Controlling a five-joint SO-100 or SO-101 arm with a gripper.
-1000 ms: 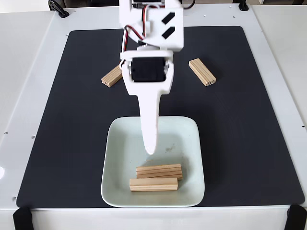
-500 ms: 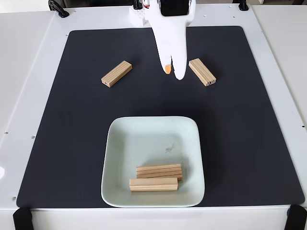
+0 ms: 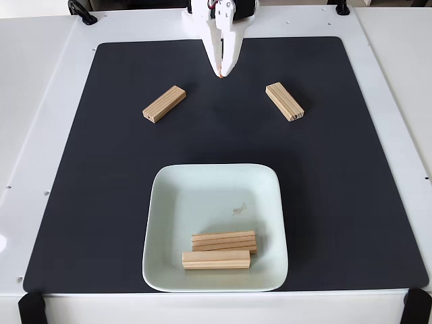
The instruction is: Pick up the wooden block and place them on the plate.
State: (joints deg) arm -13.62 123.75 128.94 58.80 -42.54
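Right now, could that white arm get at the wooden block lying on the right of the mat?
Probably yes. The block lies alone on the black mat, nothing on or beside it, and the gripper hangs close by.

I see a bright picture with soft, even light. The white table point(image 3: 40, 135) is so bright on the left and right sides that it almost glows. The black mat point(image 3: 101, 202) looks flat and dull, with no shiny spots. The plate point(image 3: 169, 202) has a soft shine and a thin dark shadow along its near edge. The two wooden blocks on the plate point(image 3: 223, 241) drop small, faint shadows. The blocks on the mat point(image 3: 164, 104) are sharp, and I can see their grain lines. Nothing looks blurry. The mat edges lean in toward the top. The end effector point(image 3: 221, 73) looks sharp too.
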